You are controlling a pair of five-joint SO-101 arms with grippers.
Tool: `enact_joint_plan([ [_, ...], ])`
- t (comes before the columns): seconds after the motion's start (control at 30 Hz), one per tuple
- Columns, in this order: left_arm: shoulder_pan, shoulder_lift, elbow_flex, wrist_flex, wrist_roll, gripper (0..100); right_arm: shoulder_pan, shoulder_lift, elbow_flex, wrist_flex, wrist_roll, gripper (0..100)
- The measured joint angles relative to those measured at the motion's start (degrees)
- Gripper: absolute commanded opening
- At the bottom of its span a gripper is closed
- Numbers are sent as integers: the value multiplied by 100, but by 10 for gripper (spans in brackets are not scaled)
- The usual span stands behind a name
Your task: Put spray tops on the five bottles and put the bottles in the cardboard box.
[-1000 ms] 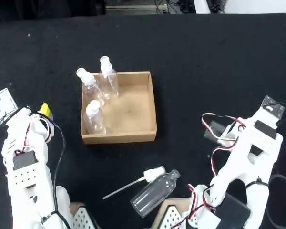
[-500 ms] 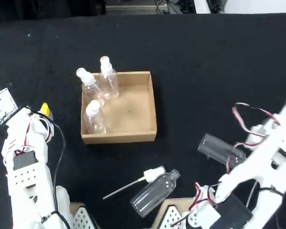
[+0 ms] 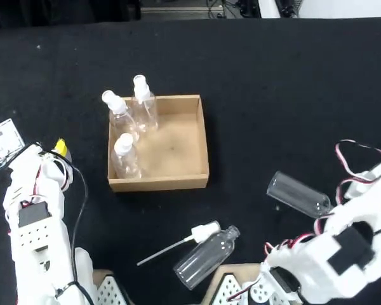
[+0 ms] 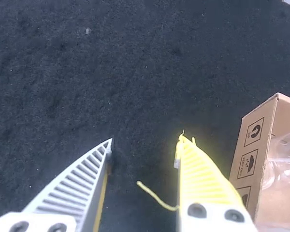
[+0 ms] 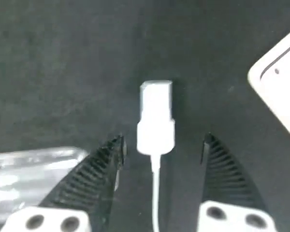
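Note:
The cardboard box sits mid-table with three capped bottles standing along its left side. In front of it, one clear uncapped bottle lies on its side, touching a loose spray top with a long tube. Another uncapped bottle lies to the right, close to my right arm. My right gripper is open just above a second white spray top, which lies between its fingers; that bottle is beside one finger. My left gripper is open over bare cloth beside the box's corner.
Black cloth covers the table. The left arm stands at the front left with a white tag next to it. A white flat object lies near the right gripper.
The right arm has swung right, uncovering the uncapped bottle lying right of the box. The left arm and the box's bottles have stayed put.

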State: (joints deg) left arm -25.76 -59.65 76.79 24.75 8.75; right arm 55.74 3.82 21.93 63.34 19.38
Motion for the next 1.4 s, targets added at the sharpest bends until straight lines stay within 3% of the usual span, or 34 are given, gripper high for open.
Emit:
enact_joint_plan([
  [0.27,0,0,0,0,0,191,132,1116,-387,0,281,222],
  [0.5,0,0,0,0,0,191,141,1152,-396,0,668,215],
  [0.7,0,0,0,0,0,191,141,1152,-396,-53,923,9],
  [0.93,0,0,0,0,0,191,132,1143,-396,-9,967,21],
  [1.2,0,0,0,0,0,191,-273,-343,-1486,2286,976,25],
  [1.4,-167,0,0,0,0,191,-1521,-1855,-1547,3560,545,25],
])
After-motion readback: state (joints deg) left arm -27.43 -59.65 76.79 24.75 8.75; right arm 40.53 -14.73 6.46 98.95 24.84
